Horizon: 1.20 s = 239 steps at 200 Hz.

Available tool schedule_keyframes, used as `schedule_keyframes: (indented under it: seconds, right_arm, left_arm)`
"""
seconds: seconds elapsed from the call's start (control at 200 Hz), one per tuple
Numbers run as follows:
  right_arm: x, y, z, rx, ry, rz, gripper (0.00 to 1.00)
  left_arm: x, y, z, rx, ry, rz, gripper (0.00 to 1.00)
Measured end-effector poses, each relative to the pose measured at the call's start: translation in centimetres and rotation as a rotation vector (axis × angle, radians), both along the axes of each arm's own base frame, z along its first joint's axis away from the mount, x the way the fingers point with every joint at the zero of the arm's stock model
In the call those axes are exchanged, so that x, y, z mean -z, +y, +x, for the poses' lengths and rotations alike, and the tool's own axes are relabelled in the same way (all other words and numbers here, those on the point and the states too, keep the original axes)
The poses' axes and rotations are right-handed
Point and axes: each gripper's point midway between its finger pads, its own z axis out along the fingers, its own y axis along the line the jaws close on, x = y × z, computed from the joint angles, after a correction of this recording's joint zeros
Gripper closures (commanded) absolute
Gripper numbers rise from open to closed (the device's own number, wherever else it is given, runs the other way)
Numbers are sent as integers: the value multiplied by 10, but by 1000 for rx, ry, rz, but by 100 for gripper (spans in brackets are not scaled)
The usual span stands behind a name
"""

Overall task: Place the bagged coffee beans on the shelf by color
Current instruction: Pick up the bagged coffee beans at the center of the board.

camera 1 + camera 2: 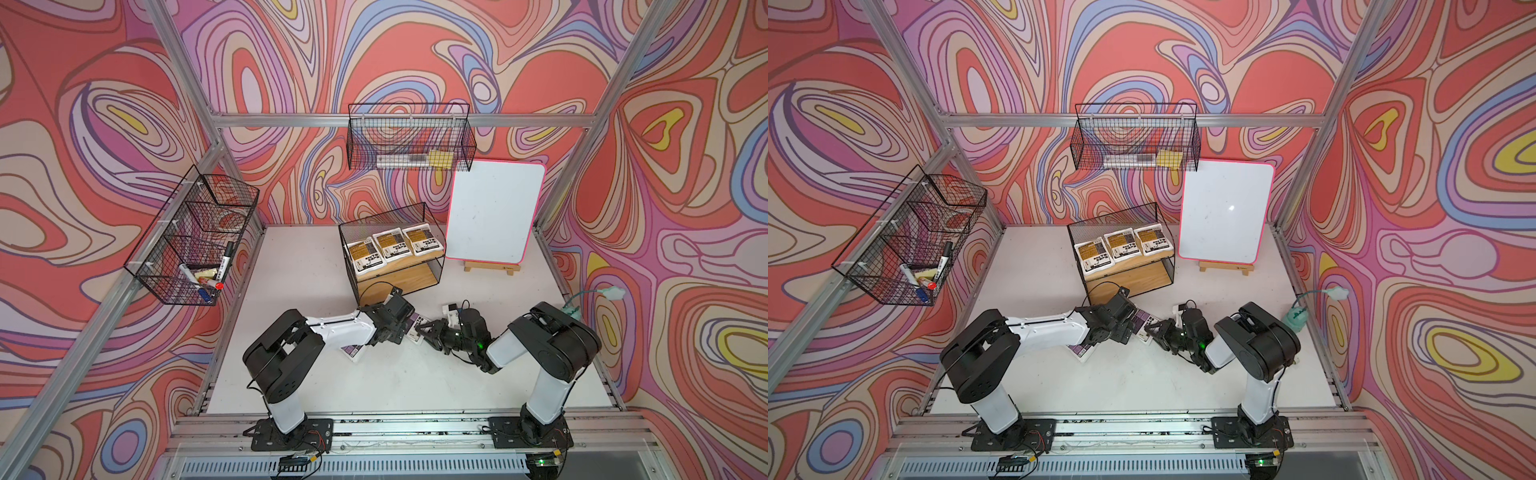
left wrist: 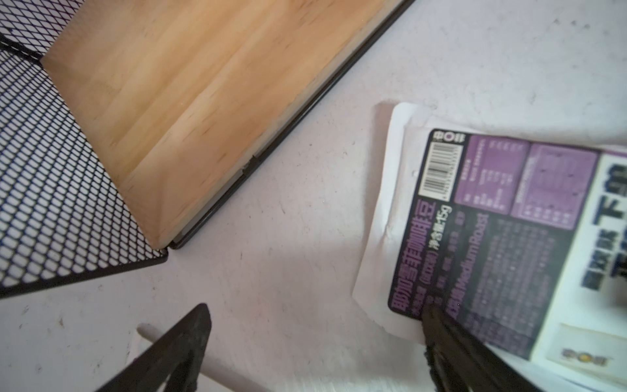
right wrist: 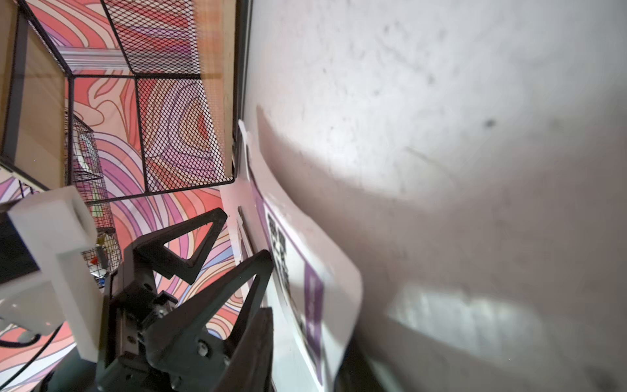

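Black right hand (image 1: 420, 332) lies low over the desk (image 1: 395, 382), rolled onto its side. Its fingers are closed on the near edge of a purple pouch (image 2: 492, 237). In the right wrist view this pouch bends up from the desk at the held end, with a shadow under it. The right arm rises from its base to a high elbow, then the forearm slopes down toward the middle of the desk.

The left hand (image 2: 315, 307) faces it from the other side, with its fingers spread wide. One fingertip sits at the corner of the same pouch's label, and I cannot tell if it presses. The other fingertip is over bare desk. The left forearm reaches almost level from its own high elbow. Under that forearm a second purple pouch (image 1: 352, 351) lies flat, partly hidden.

Just behind both hands stands the shelf (image 1: 409, 277). Three yellow pouches (image 1: 390, 245) lie side by side on its upper board. A whiteboard (image 1: 492, 212) stands beside the shelf.
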Motion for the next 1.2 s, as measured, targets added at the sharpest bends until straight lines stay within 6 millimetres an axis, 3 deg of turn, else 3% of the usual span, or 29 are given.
schedule_keyframes:
  seconds: [0.23, 0.496, 0.666, 0.876, 1.197]
  right_arm:
    - [2, -3, -2, 9, 11, 6, 100]
    - [1, -10, -8, 24, 11, 22, 100]
    - [0, -17, -14, 37, 43, 15, 100]
    - [-12, -15, -14, 29, 31, 26, 100]
    - [-21, -11, -8, 22, 8, 43, 100]
  left_arm:
    - [-24, 1, -6, -10, -6, -48, 1]
    - [-86, 5, -17, -52, -56, -181, 1]
    - [-122, 18, -27, -97, -98, -249, 1]
    - [-138, 38, -37, -184, -114, -284, 1]
    - [-146, 72, -51, -348, -144, -327, 1]
